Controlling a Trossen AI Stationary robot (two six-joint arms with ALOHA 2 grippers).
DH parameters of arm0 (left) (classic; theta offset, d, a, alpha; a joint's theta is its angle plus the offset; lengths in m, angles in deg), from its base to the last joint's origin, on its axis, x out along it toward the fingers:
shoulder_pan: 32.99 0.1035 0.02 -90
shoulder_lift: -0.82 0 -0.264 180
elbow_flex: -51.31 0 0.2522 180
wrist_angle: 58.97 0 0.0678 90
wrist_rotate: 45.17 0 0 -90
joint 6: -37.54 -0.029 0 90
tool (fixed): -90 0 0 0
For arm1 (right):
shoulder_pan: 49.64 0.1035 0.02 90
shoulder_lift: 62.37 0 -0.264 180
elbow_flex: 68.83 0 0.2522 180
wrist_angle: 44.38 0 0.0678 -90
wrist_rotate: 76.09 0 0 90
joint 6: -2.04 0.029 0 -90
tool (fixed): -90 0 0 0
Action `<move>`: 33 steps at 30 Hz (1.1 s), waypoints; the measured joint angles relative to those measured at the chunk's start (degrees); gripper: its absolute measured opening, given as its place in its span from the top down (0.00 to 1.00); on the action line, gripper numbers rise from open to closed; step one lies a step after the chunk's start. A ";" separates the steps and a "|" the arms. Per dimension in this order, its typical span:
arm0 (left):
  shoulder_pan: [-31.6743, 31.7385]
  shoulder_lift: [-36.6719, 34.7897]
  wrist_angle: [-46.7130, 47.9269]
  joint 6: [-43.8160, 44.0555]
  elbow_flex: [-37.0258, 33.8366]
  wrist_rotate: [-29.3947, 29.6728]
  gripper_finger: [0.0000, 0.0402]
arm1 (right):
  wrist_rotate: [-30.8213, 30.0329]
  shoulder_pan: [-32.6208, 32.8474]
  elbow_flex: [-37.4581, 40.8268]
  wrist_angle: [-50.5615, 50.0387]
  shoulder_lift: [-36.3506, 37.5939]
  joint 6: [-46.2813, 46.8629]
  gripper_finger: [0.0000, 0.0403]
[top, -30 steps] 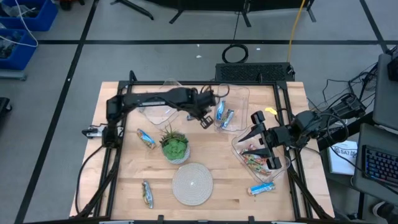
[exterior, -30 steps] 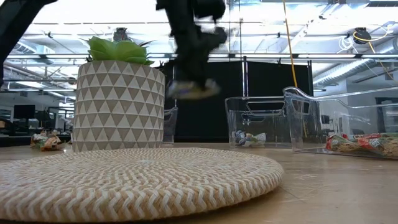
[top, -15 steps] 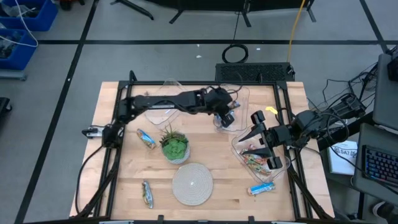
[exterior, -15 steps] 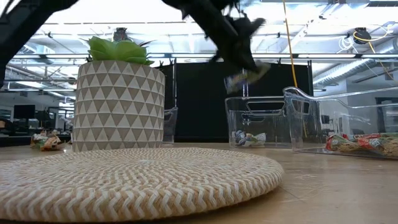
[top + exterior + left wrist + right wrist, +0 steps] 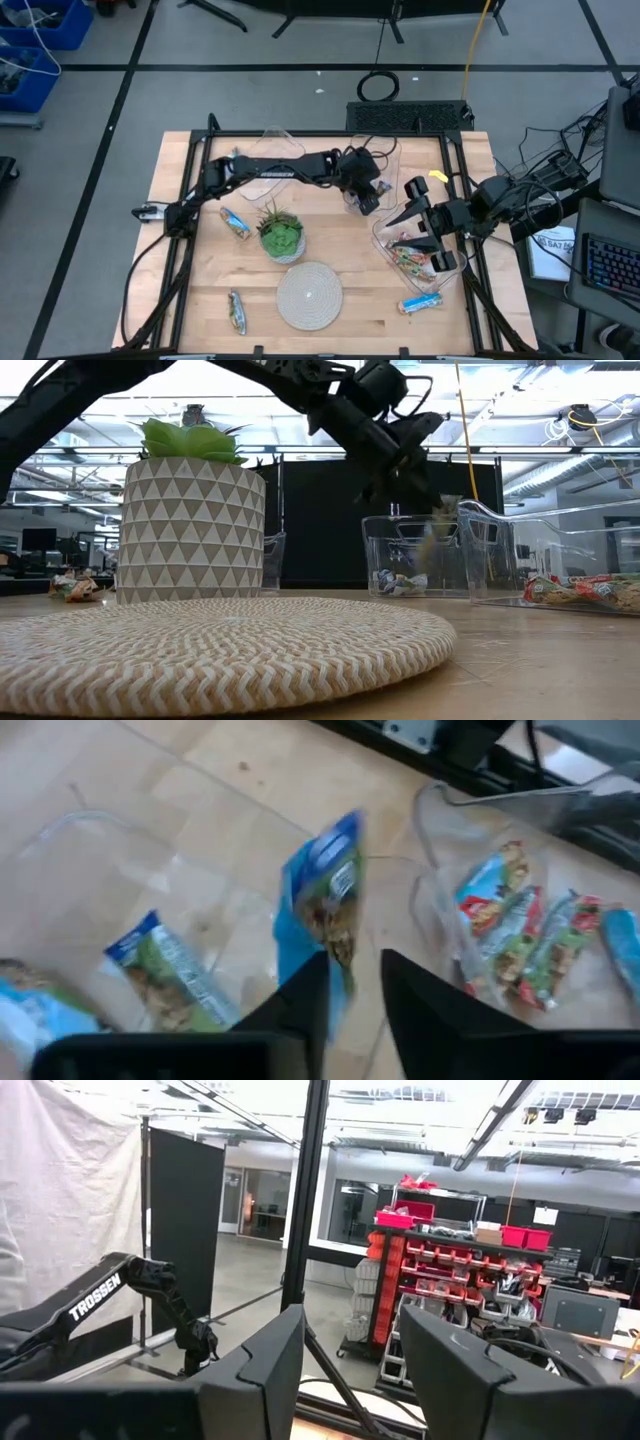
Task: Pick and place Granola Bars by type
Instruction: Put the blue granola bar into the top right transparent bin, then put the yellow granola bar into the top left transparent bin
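My left gripper reaches across to the clear middle bin at the far side and stands over it, open. A blue bar shows just past the fingertips, beside one finger only, with table showing between it and the other. In the low view the bar is a blurred streak under the fingertips, above the bin. Blue-silver bars lie in that bin. My right gripper hovers open over the right bin, which holds multicoloured bars.
Loose bars lie on the table at the left, near left and near right. A potted plant and a round woven mat sit mid-table. Another clear bin lies under the left arm.
My left gripper has swung toward the table's right, from near the plant side to over the middle bin, carrying the blue bar and coming lower. The bar, which hung at the fingertips, now streaks lower toward the bin. The right arm has kept still.
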 joint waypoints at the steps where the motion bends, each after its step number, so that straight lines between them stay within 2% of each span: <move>1: 0.16 -0.06 0.40 0.11 0.00 0.36 0.71 | 0.01 0.00 0.00 0.00 0.00 0.00 0.61; 5: 1.26 -0.18 3.79 0.61 1.55 0.69 0.56 | 0.05 0.00 0.00 0.00 0.00 -0.02 0.61; 9: 3.19 -2.28 18.06 4.01 8.34 2.67 0.45 | 0.05 0.00 -0.01 -1.39 0.07 2.15 0.61; 12: 5.81 -5.90 34.19 5.29 12.17 11.07 0.41 | 0.05 0.02 -0.02 -5.64 0.47 4.44 0.61; 16: 9.55 -12.36 44.96 6.26 10.55 23.87 0.42 | -0.01 0.02 -0.02 -10.00 0.96 6.27 0.61; 19: 12.96 -18.66 46.68 5.90 7.25 25.42 0.44 | -0.08 0.02 -0.02 -12.57 1.05 6.46 0.61; 23: 17.76 -27.14 45.73 4.67 -0.67 23.53 0.47 | -0.19 0.01 -0.02 -18.86 1.25 9.42 0.61; 28: 21.71 -38.13 43.50 2.29 -12.98 23.07 0.47 | -5.26 -0.02 0.38 -28.68 1.21 14.94 0.61; 33: 26.21 -45.74 39.50 3.67 -26.04 23.11 0.46 | -6.11 0.04 5.76 -23.97 1.22 21.31 0.61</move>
